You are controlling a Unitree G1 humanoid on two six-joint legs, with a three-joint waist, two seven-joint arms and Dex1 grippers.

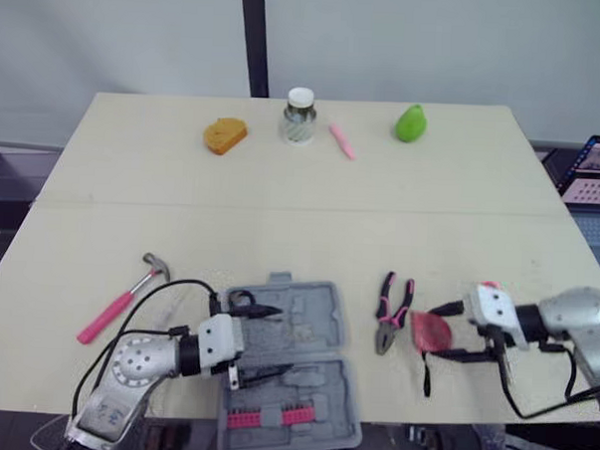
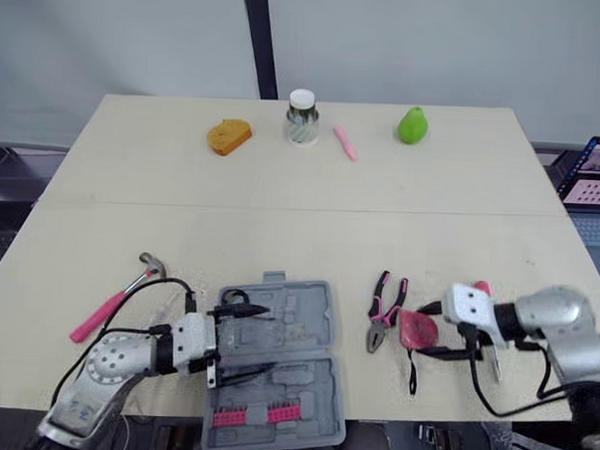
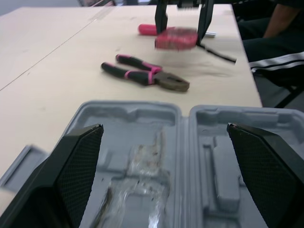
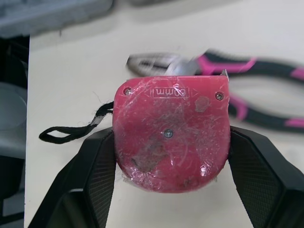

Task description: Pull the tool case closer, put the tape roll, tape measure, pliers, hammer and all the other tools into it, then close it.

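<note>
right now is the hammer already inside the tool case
No, the hammer lies on the table, left of the open tool case.

right claw [image 2: 431, 331] — clamping tape measure [image 2: 413, 328] | left claw [image 2: 248, 338] — spread over tool case [image 2: 301, 310]

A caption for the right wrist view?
Right gripper shut on the pink plastic tape measure, pink-handled pliers beyond.

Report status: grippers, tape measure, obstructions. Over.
Left gripper open over open tool case. Right gripper shut on tape measure. Pliers lie between it and the case.
</note>
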